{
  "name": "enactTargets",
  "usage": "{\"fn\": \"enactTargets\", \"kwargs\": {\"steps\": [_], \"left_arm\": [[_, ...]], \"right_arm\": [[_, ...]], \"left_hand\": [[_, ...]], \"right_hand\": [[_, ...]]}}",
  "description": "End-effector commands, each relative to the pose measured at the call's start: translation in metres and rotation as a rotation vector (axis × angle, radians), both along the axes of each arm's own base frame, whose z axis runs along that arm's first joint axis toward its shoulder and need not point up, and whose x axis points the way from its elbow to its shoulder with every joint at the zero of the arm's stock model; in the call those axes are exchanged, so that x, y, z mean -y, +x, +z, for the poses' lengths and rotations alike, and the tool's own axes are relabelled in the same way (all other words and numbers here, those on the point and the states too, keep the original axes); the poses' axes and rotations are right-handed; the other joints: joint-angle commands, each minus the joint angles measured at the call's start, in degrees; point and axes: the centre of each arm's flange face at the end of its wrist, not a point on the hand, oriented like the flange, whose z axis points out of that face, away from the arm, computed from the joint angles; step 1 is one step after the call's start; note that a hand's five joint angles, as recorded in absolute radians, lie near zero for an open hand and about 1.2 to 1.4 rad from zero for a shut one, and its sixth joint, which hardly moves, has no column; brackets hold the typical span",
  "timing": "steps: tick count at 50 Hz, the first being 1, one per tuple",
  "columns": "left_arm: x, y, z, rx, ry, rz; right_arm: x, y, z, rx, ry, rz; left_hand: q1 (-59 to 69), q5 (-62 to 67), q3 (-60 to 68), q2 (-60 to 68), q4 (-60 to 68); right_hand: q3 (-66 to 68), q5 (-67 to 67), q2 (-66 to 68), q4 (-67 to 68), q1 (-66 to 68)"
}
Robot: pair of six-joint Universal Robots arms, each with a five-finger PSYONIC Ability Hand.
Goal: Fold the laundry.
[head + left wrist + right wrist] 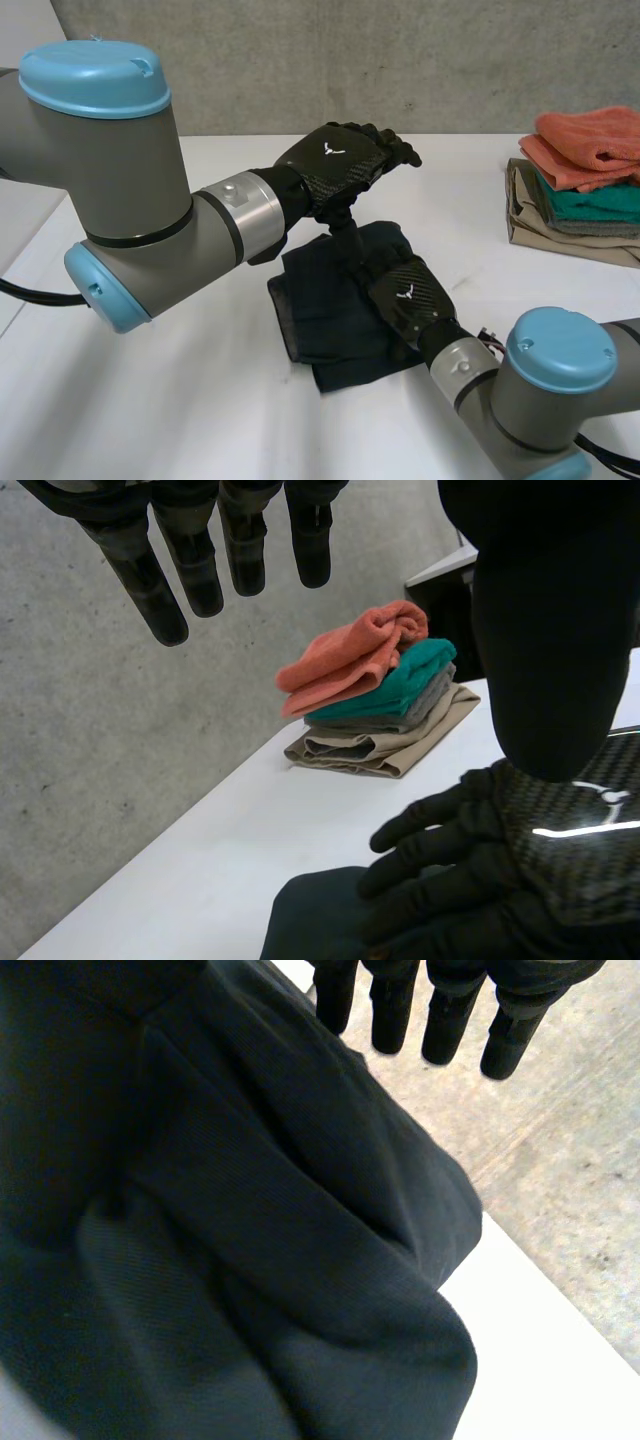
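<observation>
The right hand's (405, 293) fingers (445, 1025) are straight and released. They grasp nothing and are at the right side of the dark cloth (325, 310), which sits bunched in a rough fold at the centre of the tabletop (200, 400). The left hand's (335, 160) fingers (195, 570) are also straight and empty, and it hovers above the cloth's far edge. A stack of folded laundry (580, 185) lies well apart to the right. The step in hand appears to be picking up the cloth. The next move probably calls for both hands to lift the cloth.

My right hand (405, 295) covers part of the dark cloth (320, 310). The folded stack (580, 180), upper right, runs past the frame edge.
</observation>
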Motion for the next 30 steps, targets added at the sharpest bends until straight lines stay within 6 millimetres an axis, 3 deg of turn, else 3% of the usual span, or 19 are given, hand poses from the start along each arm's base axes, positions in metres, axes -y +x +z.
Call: {"fn": "enactTargets", "kwargs": {"steps": [1,2,9,13,17,20,22,26,30], "left_arm": [[0.002,0.001,0.001,-0.003,-0.003,0.009],[0.001,0.001,0.001,-0.004,-0.004,0.009],[0.002,0.002,0.008,-0.016,-0.019,0.012],[0.004,0.004,0.012,-0.025,-0.031,0.020],[0.002,0.009,0.031,-0.056,-0.069,0.026],[-0.001,0.011,0.048,-0.091,-0.118,0.028],[0.001,0.013,0.055,-0.112,-0.143,0.035],[0.002,0.016,0.058,-0.128,-0.143,0.045],[0.002,0.016,0.053,-0.128,-0.114,0.047]], "right_arm": [[0.020,0.012,-0.001,0.035,-0.063,-0.006],[0.024,0.014,0.001,0.047,-0.069,-0.005],[0.050,0.027,0.024,0.111,-0.155,-0.021],[0.068,0.033,0.051,0.179,-0.213,-0.029],[0.090,0.035,0.102,0.309,-0.306,-0.034],[0.121,0.016,0.139,0.378,-0.373,-0.093],[0.130,0.009,0.150,0.398,-0.386,-0.104],[0.142,0.002,0.146,0.371,-0.313,-0.101],[0.146,0.000,0.110,0.324,-0.167,-0.103]], "left_hand": [[3.6,3.5,4.0,3.7,3.6],[3.6,3.5,4.0,3.7,3.6],[3.6,3.5,4.0,3.7,3.6],[3.8,3.6,4.1,3.9,3.7],[3.8,3.6,4.1,3.9,3.7],[3.8,3.6,4.1,3.9,3.7],[3.6,3.5,4.0,3.7,3.6],[3.6,3.5,4.0,3.7,3.6],[3.6,3.5,4.0,3.7,3.6]], "right_hand": [[43.7,42.5,44.1,43.0,43.8],[67.2,66.0,67.6,66.5,67.3],[67.5,66.3,67.9,66.8,67.6],[67.5,66.3,67.9,66.8,67.6],[67.5,66.3,67.9,66.8,67.6],[67.5,66.3,67.9,66.8,67.6],[67.5,66.3,67.9,66.8,67.6],[67.5,66.3,67.9,66.8,67.6],[67.5,66.3,67.9,66.8,67.6]]}}
